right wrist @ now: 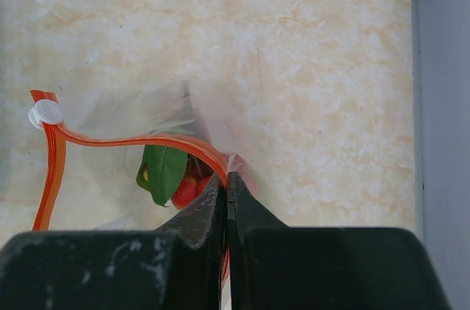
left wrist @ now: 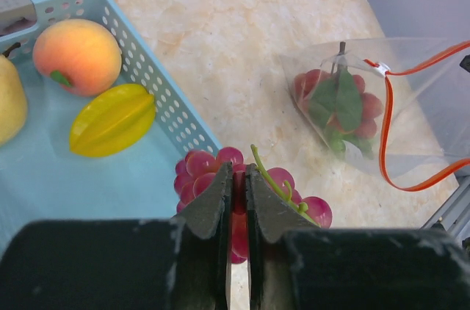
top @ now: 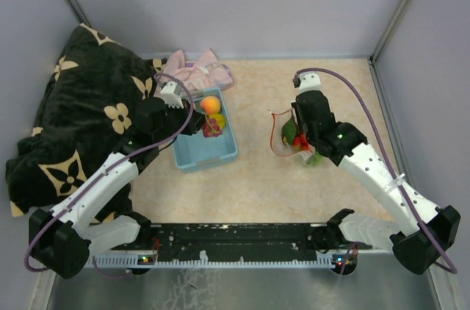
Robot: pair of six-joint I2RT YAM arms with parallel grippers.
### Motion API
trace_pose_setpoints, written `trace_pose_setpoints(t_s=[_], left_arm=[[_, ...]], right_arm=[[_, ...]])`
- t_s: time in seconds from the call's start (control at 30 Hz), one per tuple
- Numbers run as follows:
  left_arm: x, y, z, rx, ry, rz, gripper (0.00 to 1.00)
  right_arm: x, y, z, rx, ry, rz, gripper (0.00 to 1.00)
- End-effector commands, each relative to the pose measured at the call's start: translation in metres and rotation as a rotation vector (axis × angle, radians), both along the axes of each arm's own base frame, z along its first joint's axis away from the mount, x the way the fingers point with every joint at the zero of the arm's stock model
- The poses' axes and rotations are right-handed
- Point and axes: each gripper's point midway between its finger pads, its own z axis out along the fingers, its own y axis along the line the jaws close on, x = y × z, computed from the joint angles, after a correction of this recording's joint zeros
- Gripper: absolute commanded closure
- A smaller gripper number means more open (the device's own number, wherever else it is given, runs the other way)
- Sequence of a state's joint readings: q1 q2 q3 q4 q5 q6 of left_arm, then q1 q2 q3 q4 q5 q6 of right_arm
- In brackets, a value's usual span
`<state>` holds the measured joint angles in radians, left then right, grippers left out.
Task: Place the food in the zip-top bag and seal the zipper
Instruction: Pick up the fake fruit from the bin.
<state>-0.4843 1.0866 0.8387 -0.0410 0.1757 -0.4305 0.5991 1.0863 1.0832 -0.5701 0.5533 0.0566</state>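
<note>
The zip-top bag (top: 281, 137) lies on the right side of the table (top: 257, 174), well apart from the blue basket (top: 209, 164). The right claw (top: 299, 132) is at the bag's edge. The left claw (top: 200, 122) is over the basket, near the peach (top: 211, 103). A dark flowered pillow (top: 81, 119) and a pink cloth (top: 194, 69) lie at the back left.

From the left wrist, the left claw is pinched tight on the dark-red grapes (left wrist: 202, 167), by the basket's wall. The pear (left wrist: 9, 101) and yellow star fruit (left wrist: 112, 119) lie in the basket. Red berries (left wrist: 365, 104) and a green leaf (left wrist: 339, 101) are inside the bag.

From the right wrist, the right claw is clamped on the bag's rim at the red-orange zipper (right wrist: 132, 139). The white slider (right wrist: 45, 113) sits at the left end.

The step now looks like carrying the grapes to the bag. The right claw should hold the rim up so the mouth gapes. The left claw should let go only once the grapes are past the zipper, since the bunch could snag on it.
</note>
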Motion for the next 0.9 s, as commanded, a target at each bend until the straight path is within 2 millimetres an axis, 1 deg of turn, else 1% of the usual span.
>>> trace_pose_setpoints(t_s=[0.0,0.13,0.47,0.63,0.87], left_arm=[[0.000,-0.006,0.004,-0.039,-0.019,-0.020,1.00],[-0.006,-0.016,0.017,-0.092,-0.033,-0.074,1.00],[-0.026,-0.047,0.063,-0.233,-0.090,-0.217,1.00],[-0.041,-0.072,0.087,-0.290,-0.147,-0.294,1.00],[-0.064,-0.117,0.120,-0.346,-0.251,-0.414,1.00]], right_arm=[[0.006,0.004,0.034,0.070,-0.081,-0.003,1.00],[0.006,0.006,0.034,0.077,-0.079,0.004,1.00],[0.008,0.014,0.033,0.107,-0.074,0.029,1.00],[0.008,0.019,0.034,0.132,-0.074,0.046,1.00],[0.005,0.023,0.034,0.153,-0.067,0.063,1.00]])
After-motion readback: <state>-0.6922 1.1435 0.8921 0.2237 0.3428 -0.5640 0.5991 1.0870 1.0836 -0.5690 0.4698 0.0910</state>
